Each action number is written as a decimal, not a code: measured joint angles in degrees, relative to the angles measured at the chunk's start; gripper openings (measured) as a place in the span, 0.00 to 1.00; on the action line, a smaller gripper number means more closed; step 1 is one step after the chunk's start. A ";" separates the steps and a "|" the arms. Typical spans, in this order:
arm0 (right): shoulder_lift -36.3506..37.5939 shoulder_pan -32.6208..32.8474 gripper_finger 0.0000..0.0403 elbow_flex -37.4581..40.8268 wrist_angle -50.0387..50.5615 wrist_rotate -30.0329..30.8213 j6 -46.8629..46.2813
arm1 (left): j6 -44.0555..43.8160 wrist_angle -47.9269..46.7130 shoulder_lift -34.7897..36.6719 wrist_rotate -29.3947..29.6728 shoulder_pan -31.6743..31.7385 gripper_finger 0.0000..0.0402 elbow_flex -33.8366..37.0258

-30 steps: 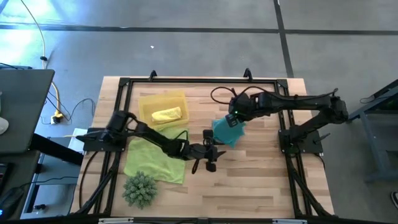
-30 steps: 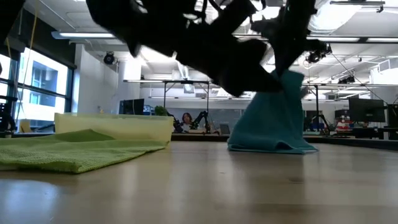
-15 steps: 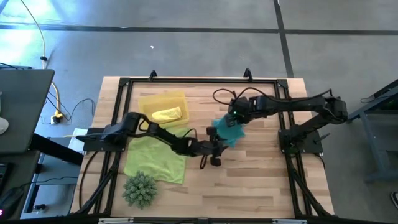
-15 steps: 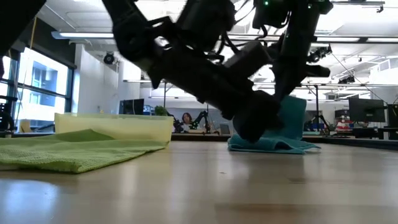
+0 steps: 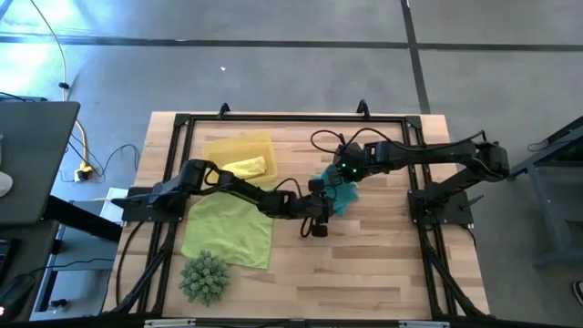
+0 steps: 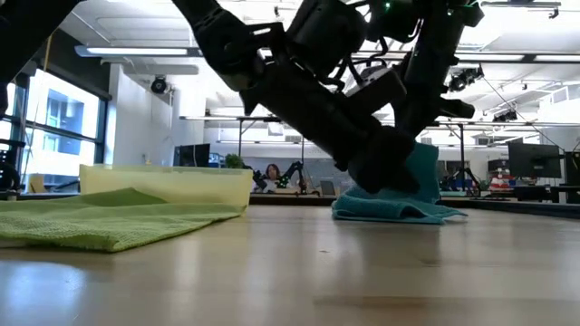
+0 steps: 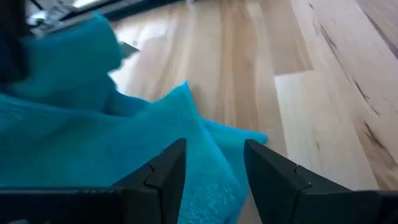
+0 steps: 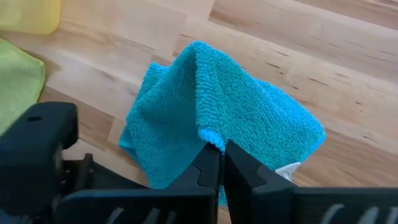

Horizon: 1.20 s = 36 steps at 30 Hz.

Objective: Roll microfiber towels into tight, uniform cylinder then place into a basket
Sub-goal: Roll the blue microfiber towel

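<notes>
Right of the yellow basket, the teal towel is pinched at a raised fold between the closed fingers of the right gripper, its lower part bunched on the table. Against the towel's near edge, the left gripper is held with fingers parted, nothing gripped.

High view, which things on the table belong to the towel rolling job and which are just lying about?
Job:
- teal towel, pinched by the shut right gripper; open left gripper at its edge
- lime green towel, flat
- yellow towel, rolled, in the basket

Lying about:
- spiky green ball
</notes>
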<state>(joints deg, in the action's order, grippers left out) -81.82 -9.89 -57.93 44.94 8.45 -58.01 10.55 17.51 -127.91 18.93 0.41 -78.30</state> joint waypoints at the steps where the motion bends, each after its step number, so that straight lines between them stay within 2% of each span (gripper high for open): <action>1: 0.00 0.00 0.00 0.00 -0.01 0.02 0.04 | -0.09 -0.32 -0.01 -0.74 0.13 0.37 0.03; 9: 0.00 0.00 0.00 0.00 -1.22 0.07 0.40 | 0.54 -1.57 -0.81 -3.51 1.76 0.37 0.06; 16: 0.00 0.00 0.00 0.04 -2.44 0.33 1.52 | -2.67 -3.03 -2.40 -4.69 4.31 0.35 0.01; 20: 0.00 0.01 0.00 0.04 -2.36 0.33 2.69 | -4.79 -4.59 -2.24 -4.55 4.51 0.27 -0.04; 25: 0.02 0.02 0.00 0.04 -0.64 0.46 5.38 | -4.89 -6.08 -1.57 -4.33 3.27 0.08 0.07; 28: 0.02 0.02 0.00 0.04 2.32 1.68 7.49 | -5.23 -9.78 0.19 -4.71 2.20 0.02 0.15; 31: 0.04 0.09 0.00 0.23 5.57 3.46 8.69 | -5.89 -16.72 2.40 -4.28 0.63 0.03 0.13; 36: 0.07 0.40 0.00 4.43 4.94 3.42 9.04 | -5.87 -29.42 7.03 -2.44 -2.49 0.03 0.12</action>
<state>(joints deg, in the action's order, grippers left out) -81.76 -9.49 -53.50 49.88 11.87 -48.97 4.69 -11.92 -120.88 16.49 -2.08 -78.18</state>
